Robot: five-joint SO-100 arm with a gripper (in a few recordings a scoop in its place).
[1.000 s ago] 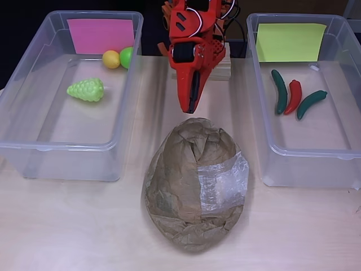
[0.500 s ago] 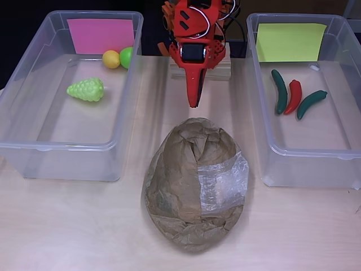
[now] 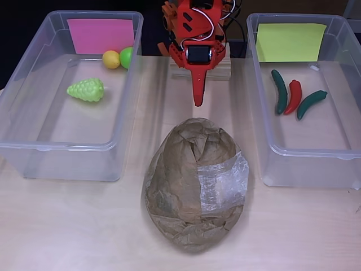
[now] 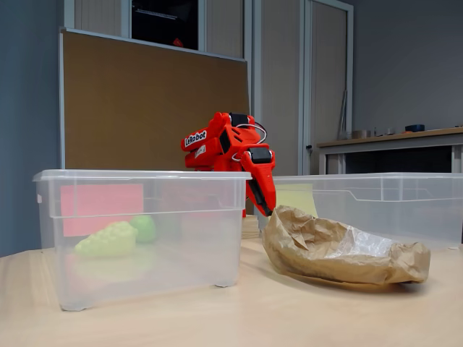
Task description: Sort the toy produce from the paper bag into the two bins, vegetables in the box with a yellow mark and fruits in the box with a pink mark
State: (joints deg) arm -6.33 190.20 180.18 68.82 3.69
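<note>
In the overhead view, bare table (image 3: pixel 84 226) lies near; the paper bag (image 3: pixel 194 183) fills the middle, walled by the left bin (image 3: pixel 34 152) and right bin (image 3: pixel 299 164).

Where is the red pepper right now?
In the overhead view the red pepper lies in the right-hand bin with the yellow mark, tucked between two green vegetables.

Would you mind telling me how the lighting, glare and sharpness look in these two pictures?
Overhead view: even, bright light, soft shadow under the paper bag, glare on its clear tape patch, all fairly sharp. Fixed view: dimmer, the room behind in shade; the pink-marked bin blurs the toys seen through its wall; the pincer is sharp.
</note>
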